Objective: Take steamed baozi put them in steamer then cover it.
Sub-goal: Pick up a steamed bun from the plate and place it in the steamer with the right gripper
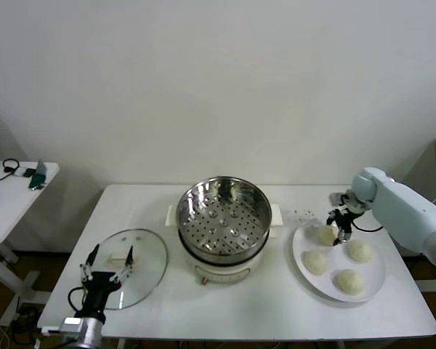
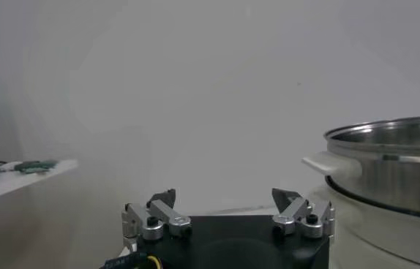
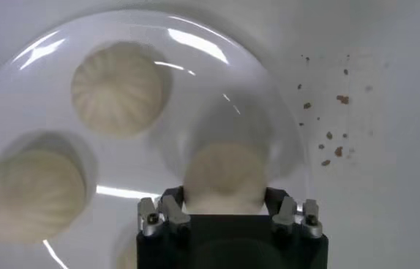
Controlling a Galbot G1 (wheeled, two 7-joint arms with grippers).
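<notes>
Several cream-white steamed baozi lie on a white plate (image 1: 378, 287) at the right. My right gripper (image 1: 339, 229) reaches down over the plate's far left side. Its fingers press both sides of one baozi (image 3: 223, 175), which still rests on the plate (image 3: 195, 51). Three other baozi (image 3: 118, 89) (image 3: 31, 194) lie apart from it. The steamer (image 1: 224, 218) stands uncovered in the middle of the table, its perforated tray bare. The glass cover (image 1: 142, 262) lies flat to its left. My left gripper (image 1: 109, 263) hangs open over the cover's near edge, holding nothing.
Brown crumbs (image 1: 303, 214) dot the table between the steamer and the plate. A small white side table (image 1: 14, 189) with cables stands off to the left. In the left wrist view the steamer's steel wall (image 2: 393, 157) rises close beside my left gripper (image 2: 225, 197).
</notes>
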